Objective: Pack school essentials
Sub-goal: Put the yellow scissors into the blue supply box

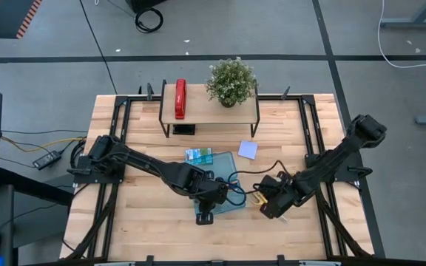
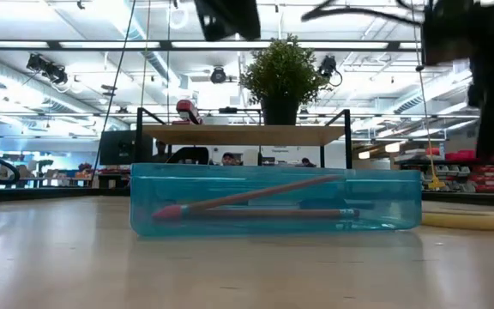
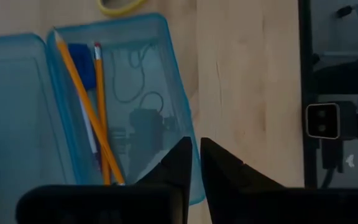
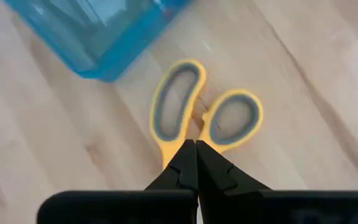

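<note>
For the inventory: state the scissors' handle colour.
Yellow with grey inner lining on the scissors; right wrist view shows it best.

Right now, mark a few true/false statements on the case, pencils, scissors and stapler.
1. Two orange pencils lie inside the blue case. True.
2. The right gripper is shut at the scissors, near the handle loops. True.
3. The scissors are in the case. False: they lie on the table beside it.
4. The stapler sits in the case. False: it is on the raised shelf, beside the plant.
5. The left gripper holds a pencil. False: its fingers are nearly together over the case wall, holding nothing visible.
</note>
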`<state>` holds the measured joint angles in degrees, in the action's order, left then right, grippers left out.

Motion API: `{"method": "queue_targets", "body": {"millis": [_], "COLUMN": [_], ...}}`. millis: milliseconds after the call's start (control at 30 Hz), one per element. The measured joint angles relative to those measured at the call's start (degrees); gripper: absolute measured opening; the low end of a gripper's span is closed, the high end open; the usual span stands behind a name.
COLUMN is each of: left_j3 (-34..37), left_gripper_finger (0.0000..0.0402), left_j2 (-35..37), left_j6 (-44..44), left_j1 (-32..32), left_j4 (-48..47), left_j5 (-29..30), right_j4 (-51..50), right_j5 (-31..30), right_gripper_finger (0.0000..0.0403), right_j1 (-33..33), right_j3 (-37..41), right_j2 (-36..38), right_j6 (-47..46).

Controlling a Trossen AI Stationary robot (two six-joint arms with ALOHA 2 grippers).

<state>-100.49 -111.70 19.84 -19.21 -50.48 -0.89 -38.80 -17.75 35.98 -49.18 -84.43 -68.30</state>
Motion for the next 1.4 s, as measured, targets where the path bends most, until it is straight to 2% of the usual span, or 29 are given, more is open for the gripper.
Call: {"method": "queue_targets", "body": {"millis": [100, 200, 333, 467, 633, 733, 867, 1033, 1200, 1300, 1400], "left_j3": [-2.99, -5.48, -6.91, -6.91, -6.89, -6.91, -6.89, -6.9, -6.9, -6.89, -6.9], "left_gripper_finger": [0.0033, 0.0025, 0.0017, 0.0014, 0.002, 0.0024, 0.0022, 0.0014, 0.0014, 0.002, 0.0024], "left_j2": [0.04, 0.04, 0.09, 0.07, 0.07, 0.07, 0.07, 0.07, 0.07, 0.07, 0.07], "left_j6": [-0.13, -0.17, -0.2, -0.17, 0.15, 1.26, 3.43, 4.58, 10.33, 13.41, 14.04], "left_j1": [0.07, 0.08, 0.08, 0.08, 0.43, 0.73, 0.73, 0.73, 0.67, 0.67, 0.6], "left_j4": [-2.58, -5.38, -7.14, -8.39, -8.59, -8.78, -9.05, -9.01, -8.55, -7.54, -6.49], "left_j5": [0.7, 1.77, 3.16, 3.69, 3.85, 3.89, 3.89, 3.93, 5.96, 6.02, 6.01], "right_j4": [0.14, -1.2, -4.75, -4.74, -2.54, 2.12, 11.71, 13.29, 12.96, 12.44, 11.1], "right_j5": [-1.1, -2.17, -1.39, 4.04, 4.01, 4.12, 4.07, 0.91, -1.84, -3.71, -4.62], "right_gripper_finger": [0.0002, 0.0002, 0.0011, 0.0061, 0.0145, 0.0181, 0.0206, 0.0208, 0.0191, 0.0161, 0.0106], "right_j1": [0.12, -0.03, -0.61, 1.0, 5.11, 7.16, 9.54, 11.86, 13.57, 14.45, 14.43], "right_j3": [-3.09, -5.74, -6.32, -3.57, 1.01, 4.8, 8.72, 9.56, 8.95, 8.96, 9.24], "right_j2": [3.82, 4.54, 3.03, 0.73, -0.89, -1.3, -1.29, -4.8, -10.0, -10.36, -9.78], "right_j6": [3.79, 6.34, 3.19, -2.8, -7.24, -8.97, -10.66, -8.69, -6.39, -6.27, -6.3]}}
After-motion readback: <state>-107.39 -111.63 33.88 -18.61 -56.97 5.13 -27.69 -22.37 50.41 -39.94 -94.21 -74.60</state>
